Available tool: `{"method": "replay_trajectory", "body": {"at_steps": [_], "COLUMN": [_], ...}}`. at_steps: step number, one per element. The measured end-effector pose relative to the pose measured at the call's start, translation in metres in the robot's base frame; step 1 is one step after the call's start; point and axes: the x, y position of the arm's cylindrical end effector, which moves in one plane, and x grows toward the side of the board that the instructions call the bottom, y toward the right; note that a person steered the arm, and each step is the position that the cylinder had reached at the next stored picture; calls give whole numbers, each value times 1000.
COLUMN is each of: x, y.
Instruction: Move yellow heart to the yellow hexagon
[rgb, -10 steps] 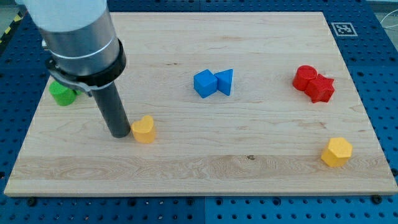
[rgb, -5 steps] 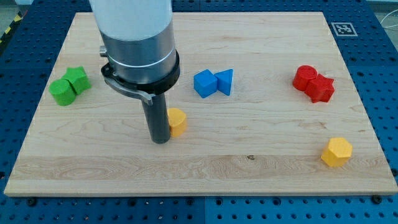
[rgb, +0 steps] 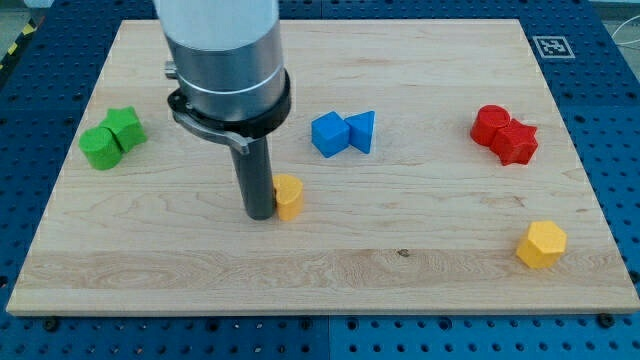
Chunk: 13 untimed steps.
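Observation:
The yellow heart (rgb: 289, 196) lies on the wooden board, left of centre. My tip (rgb: 260, 213) stands right against the heart's left side, touching it. The yellow hexagon (rgb: 541, 244) sits near the board's bottom right corner, far to the right of the heart and a little lower.
Two blue blocks (rgb: 343, 132), a cube and a triangle, touch each other above and right of the heart. Two red blocks (rgb: 504, 134) sit at the right. Two green blocks (rgb: 111, 138) sit at the left. The board's edge (rgb: 300, 310) runs along the view's bottom.
My tip pushed the yellow heart to the right, from the board's left part toward the centre. In the last half second it moved only slightly.

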Motion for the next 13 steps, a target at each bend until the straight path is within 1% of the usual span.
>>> {"method": "replay_trajectory", "body": {"at_steps": [2,3,4,6,7,8,9,11,13], "x": [22,31,32,11,-14,-23,-21,20,52], "y": [38,43,27,-2,-5,7,31,89,150]}}
